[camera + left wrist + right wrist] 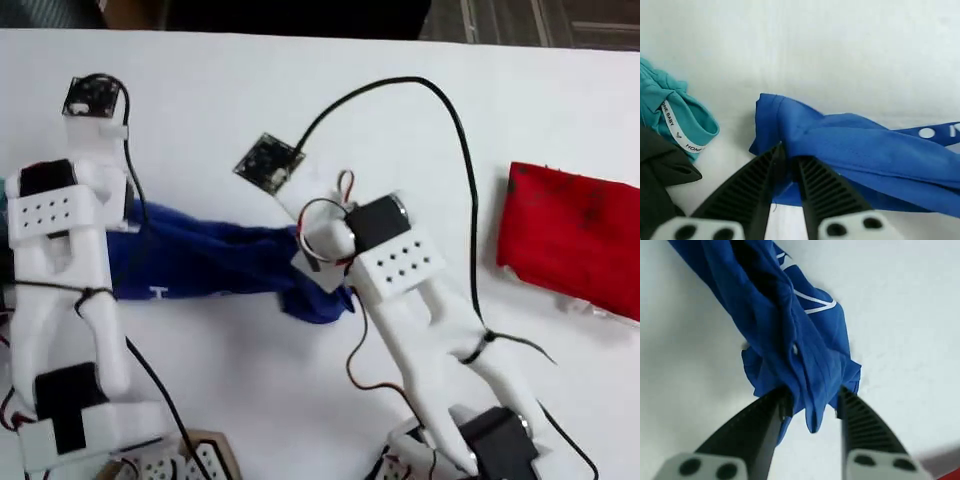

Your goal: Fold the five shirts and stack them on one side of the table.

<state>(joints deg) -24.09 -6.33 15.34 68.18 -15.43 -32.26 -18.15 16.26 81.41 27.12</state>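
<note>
The left hand (pixel 788 156) is pinched almost shut on an edge of the blue shirt (pixel 865 155). The right hand (pixel 812 407) is at the shirt's other end, its jaws open around a loose bunch of cloth. In the high view the blue shirt stretches between them as a rumpled rope, from 9 o'clock to the middle of the surface (pixel 300 110).

It looks light, soft and limp, so it should sag, twist and bunch wherever it is not held, and thin knit may slip from a narrow pinch. I judge the better hold to be two corners of one edge, a single layer in each hand, so the cloth hangs flat.

Near the left hand lie a teal shirt (pixel 670 117) and a dark cloth (pixel 660 175), both crumpled and touching each other. At 3 o'clock a red shirt (pixel 570 240) lies folded flat, well apart from the rest. A pale edge under it may be another garment, but I cannot tell.

The count is two hands and four garments: one blue, one teal, one red, one dark.
</note>
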